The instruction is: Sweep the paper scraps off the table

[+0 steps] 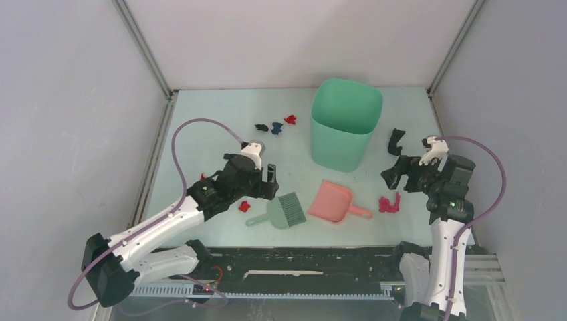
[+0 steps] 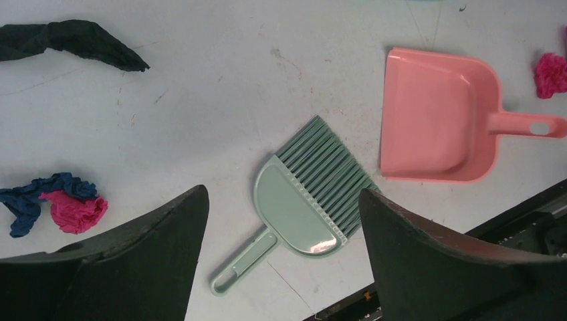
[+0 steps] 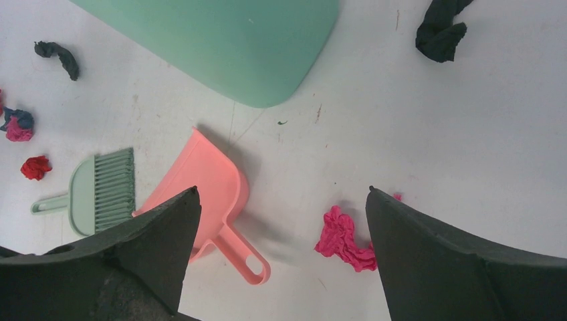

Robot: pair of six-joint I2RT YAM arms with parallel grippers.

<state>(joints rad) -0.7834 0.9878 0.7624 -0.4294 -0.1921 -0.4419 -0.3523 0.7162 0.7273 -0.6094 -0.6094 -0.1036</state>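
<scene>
Hovering above the table (image 1: 220, 107), our left gripper (image 2: 282, 194) gapes empty over the brush (image 2: 294, 207), paper scraps (image 2: 53, 204) beside one finger. Our right gripper (image 3: 282, 190), equally wide and empty, hangs over a magenta scrap (image 3: 344, 241).

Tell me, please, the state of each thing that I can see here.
left gripper: fingers open, holding nothing, near the brush.
right gripper: fingers open, holding nothing.
brush: lying flat on the table, not held.
dustpan: lying flat, empty, not held.
bin: upright, open on top.
paper scraps: scattered on the table, none in the dustpan.
</scene>
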